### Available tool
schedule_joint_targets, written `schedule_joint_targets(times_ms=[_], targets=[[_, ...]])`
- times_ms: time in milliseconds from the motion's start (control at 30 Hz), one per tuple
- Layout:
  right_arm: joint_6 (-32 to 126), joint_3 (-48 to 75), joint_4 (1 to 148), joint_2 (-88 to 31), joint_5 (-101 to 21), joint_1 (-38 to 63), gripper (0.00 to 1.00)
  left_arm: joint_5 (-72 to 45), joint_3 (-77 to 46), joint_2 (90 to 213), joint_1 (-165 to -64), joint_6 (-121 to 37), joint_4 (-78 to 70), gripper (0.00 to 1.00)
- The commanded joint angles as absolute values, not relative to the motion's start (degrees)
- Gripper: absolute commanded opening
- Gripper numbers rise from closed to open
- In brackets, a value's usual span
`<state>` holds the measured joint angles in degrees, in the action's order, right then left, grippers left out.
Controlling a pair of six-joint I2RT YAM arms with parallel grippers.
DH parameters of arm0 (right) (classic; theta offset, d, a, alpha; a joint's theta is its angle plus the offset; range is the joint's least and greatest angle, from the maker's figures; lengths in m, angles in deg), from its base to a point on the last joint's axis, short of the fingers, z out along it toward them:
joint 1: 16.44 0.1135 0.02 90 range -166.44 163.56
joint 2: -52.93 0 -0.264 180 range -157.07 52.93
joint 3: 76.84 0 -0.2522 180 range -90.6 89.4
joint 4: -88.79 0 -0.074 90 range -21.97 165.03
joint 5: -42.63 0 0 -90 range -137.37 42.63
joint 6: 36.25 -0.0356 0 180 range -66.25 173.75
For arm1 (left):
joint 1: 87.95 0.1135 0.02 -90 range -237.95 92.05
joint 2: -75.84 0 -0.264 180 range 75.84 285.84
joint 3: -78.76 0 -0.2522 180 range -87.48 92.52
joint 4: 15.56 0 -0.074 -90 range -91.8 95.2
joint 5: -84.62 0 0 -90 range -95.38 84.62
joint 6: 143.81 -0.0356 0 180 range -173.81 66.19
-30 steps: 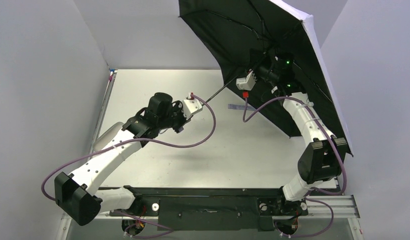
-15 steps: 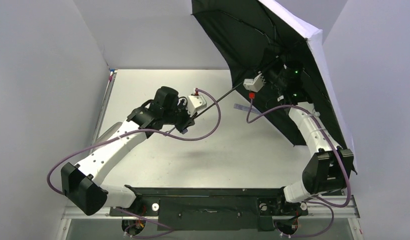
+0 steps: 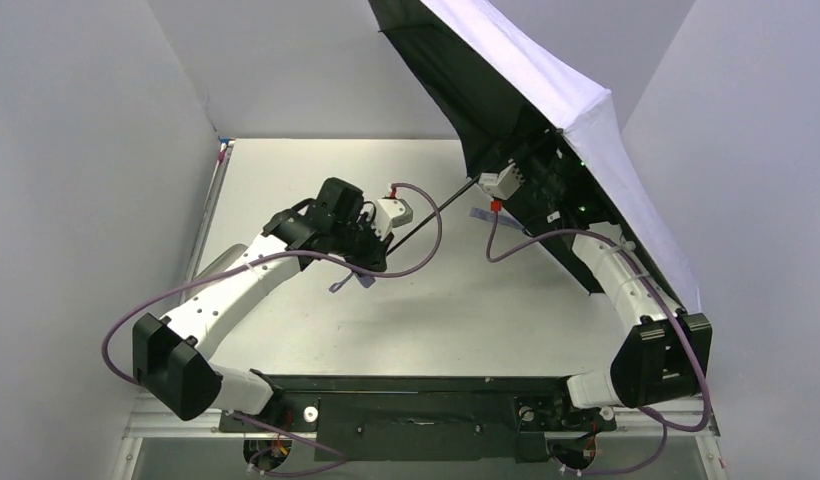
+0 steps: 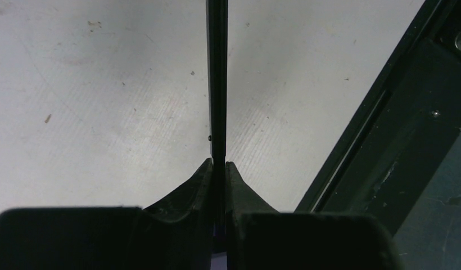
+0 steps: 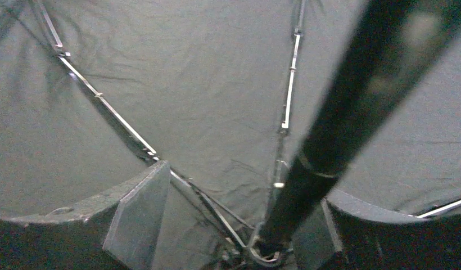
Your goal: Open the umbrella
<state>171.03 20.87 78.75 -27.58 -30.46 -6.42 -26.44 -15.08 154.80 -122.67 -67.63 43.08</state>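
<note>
Over the table's far right corner, our umbrella stands spread, its canopy tipped further than a second ago so the pale outside faces up. Our right gripper has just sprung wide around the shaft, holding nothing. Our left gripper stays pinched on that thin shaft. We judge the opening done.

I am working in a lab test booth: plain pale walls are closing in a scuffed white table on three sides, and my arms are sitting bolted to a black plate and metal rail along its near edge, trailing purple cables.
</note>
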Motion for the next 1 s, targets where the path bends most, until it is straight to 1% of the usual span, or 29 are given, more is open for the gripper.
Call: schedule_joint_targets(times_ms=[0,233,400,500,667,733,800,967], targets=[[180.3,25.0,79.0,-24.3,-36.0,-6.6,0.68,-28.5,-11.8,155.6,-122.1,-64.6,50.2,0.0],[184.2,29.8,75.2,-20.9,-29.9,-5.2,0.74,-29.0,-10.6,156.1,-122.1,-64.0,48.5,0.0],[180.7,32.4,73.1,-16.1,-25.2,-1.9,0.75,-28.8,-9.8,157.5,-122.0,-62.2,46.2,0.0],[178.6,34.4,73.3,-13.5,-24.5,0.7,0.75,-29.4,-8.6,158.8,-122.0,-61.6,45.4,0.0],[173.0,36.0,71.7,-8.0,-27.8,7.6,0.75,-30.0,-8.6,159.5,-121.9,-59.8,41.5,0.0],[170.5,37.3,71.1,-5.5,-29.0,9.7,0.75,-31.2,-9.9,158.9,-121.7,-58.4,37.8,0.0],[167.2,38.9,69.4,-2.7,-30.7,12.1,0.75,-32.3,-14.8,157.1,-121.6,-56.0,31.2,0.0],[157.0,45.7,66.6,5.7,-37.7,17.3,0.75,-34.2,-28.4,148.7,-120.4,-49.7,5.8,0.0]])
